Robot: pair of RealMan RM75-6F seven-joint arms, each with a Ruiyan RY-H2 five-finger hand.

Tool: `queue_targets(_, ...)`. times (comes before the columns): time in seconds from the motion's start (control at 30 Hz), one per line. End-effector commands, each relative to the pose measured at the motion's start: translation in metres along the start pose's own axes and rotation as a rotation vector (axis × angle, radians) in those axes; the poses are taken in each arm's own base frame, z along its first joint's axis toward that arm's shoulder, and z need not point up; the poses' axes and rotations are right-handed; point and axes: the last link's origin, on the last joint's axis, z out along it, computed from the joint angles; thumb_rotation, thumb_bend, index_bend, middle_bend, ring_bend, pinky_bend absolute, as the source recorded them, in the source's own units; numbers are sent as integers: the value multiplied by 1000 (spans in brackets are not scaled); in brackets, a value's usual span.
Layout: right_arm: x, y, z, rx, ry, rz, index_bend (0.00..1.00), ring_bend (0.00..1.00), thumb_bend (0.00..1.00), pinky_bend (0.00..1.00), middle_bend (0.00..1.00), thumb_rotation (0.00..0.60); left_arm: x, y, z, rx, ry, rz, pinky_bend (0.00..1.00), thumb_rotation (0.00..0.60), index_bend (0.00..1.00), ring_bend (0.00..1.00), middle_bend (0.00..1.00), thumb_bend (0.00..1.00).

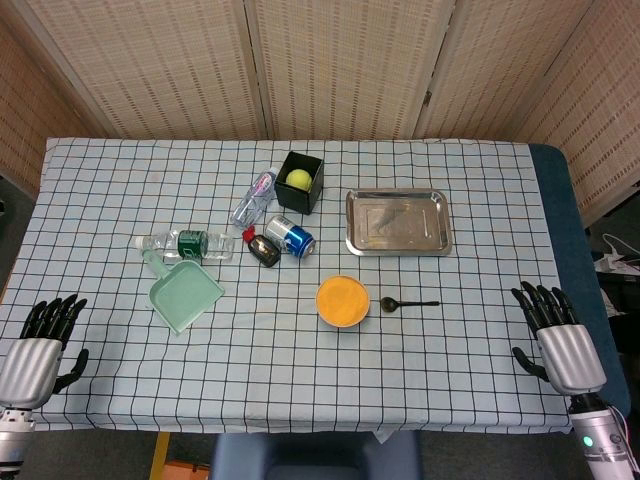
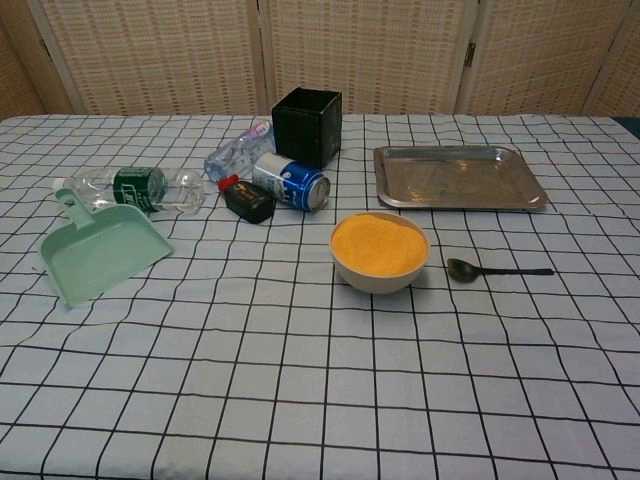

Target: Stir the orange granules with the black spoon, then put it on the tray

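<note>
Checked table (image 1: 300, 380) with a bowl of orange granules (image 1: 343, 300) at centre, the black spoon (image 1: 408, 303) lying flat just to its right (bowl end toward the granules), and the empty metal tray (image 1: 398, 222) farther back. The left robot hand (image 1: 45, 340) and right robot hand (image 1: 555, 335) hover at the table's near corners, fingers spread, holding nothing.

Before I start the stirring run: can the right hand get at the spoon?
Probably yes. The right hand is open at the table edge, and only bare cloth lies between it and the spoon, whose handle points toward it.
</note>
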Motion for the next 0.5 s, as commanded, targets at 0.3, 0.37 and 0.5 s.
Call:
queue_targets(0.3, -10, -11, 20, 21, -31, 32, 0, 0, 191, 0, 0, 600, 1, -1, 1, 9, -7, -11, 28, 600, 0, 0, 6, 449)
queue_targets(0.37, -13, -20, 36, 46, -54, 44, 0, 0, 191, 0, 0, 600, 1, -1, 2, 7, -8, -13, 28, 600, 0, 0, 7, 450)
queue_targets(0.5, -19, -40, 66, 110, -137, 65, 29, 0, 196, 0, 0, 600, 2, 0, 3, 0, -12, -17, 29, 600, 0, 0, 7, 449)
